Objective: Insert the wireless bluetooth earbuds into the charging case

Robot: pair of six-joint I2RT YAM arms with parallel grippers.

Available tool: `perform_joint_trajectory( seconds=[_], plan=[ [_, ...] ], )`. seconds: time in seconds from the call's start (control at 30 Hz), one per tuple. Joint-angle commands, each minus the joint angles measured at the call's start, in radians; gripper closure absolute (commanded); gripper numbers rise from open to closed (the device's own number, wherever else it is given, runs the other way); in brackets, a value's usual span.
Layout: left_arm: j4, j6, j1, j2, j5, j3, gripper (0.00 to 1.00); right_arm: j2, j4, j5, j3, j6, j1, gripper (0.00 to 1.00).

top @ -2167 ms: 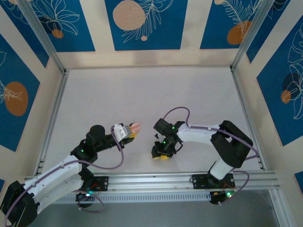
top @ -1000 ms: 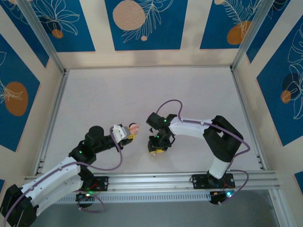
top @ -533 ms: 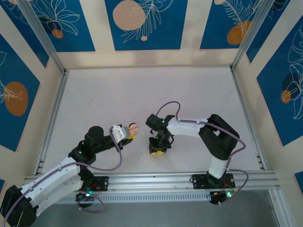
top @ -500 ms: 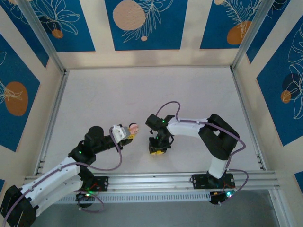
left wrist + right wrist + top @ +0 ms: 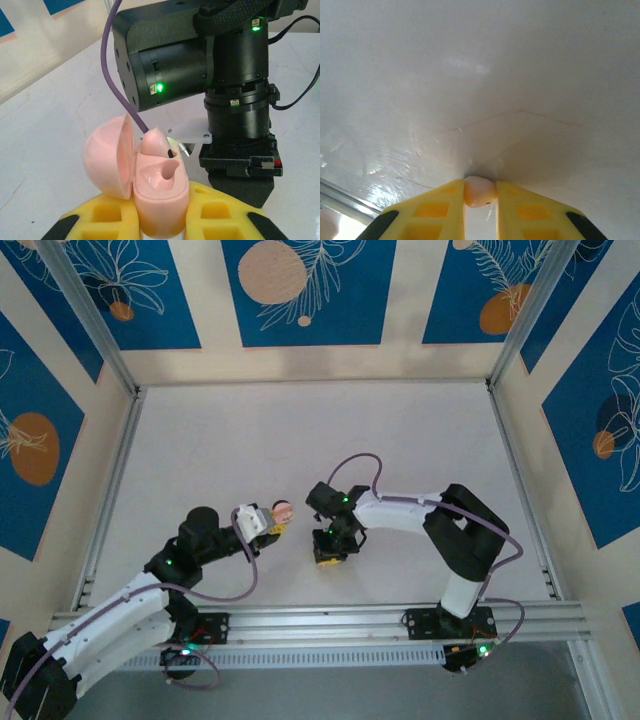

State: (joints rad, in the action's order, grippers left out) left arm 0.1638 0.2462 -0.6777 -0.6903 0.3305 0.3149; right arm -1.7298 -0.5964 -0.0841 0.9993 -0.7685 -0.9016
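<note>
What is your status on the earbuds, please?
Left gripper shut on open charging case. Right gripper shut on pink earbud, at the table. One bud in case, near slot free.

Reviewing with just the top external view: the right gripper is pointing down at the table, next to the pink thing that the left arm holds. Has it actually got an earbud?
Observer: Yes. In the right wrist view, the right gripper is shut on a pale pink earbud, pinched between its yellow fingertips right at the table.
Operator: And what is the pink thing on the left?
Observer: That is the charging case, clamped in the left gripper. Its lid is swung open to one side.
Operator: Is there room inside?
Observer: A second bud sits in the far side of the case. The near well looks empty.
</note>
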Motion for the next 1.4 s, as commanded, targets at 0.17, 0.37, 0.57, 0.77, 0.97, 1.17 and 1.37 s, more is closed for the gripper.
perform_joint_trajectory(
  seconds=[0.17, 0.37, 0.57, 0.77, 0.97, 1.17, 1.37],
  plan=[
    [0.112, -0.023, -0.008, -0.103, 0.003, -0.008, 0.83, 0.138, 0.068, 0.093, -0.071, -0.019, 0.010, 0.83],
    [0.200, -0.056, -0.008, -0.262, 0.032, 0.011, 0.84, 0.253, 0.118, 0.160, -0.133, 0.018, 0.043, 0.83],
    [0.247, -0.093, -0.008, -0.419, 0.098, 0.053, 0.84, 0.359, 0.169, 0.191, -0.180, 0.097, 0.088, 0.83],
    [0.250, -0.104, -0.009, -0.531, 0.144, 0.100, 0.84, 0.406, 0.199, 0.189, -0.190, 0.178, 0.127, 0.83],
    [0.290, -0.116, -0.009, -0.629, 0.186, 0.122, 0.84, 0.416, 0.237, 0.172, -0.177, 0.245, 0.135, 0.83],
    [0.305, -0.120, -0.009, -0.705, 0.224, 0.151, 0.84, 0.440, 0.294, 0.150, -0.188, 0.289, 0.134, 0.83],
    [0.341, -0.125, -0.009, -0.747, 0.264, 0.162, 0.84, 0.464, 0.349, 0.117, -0.199, 0.344, 0.128, 0.83]
  ],
)
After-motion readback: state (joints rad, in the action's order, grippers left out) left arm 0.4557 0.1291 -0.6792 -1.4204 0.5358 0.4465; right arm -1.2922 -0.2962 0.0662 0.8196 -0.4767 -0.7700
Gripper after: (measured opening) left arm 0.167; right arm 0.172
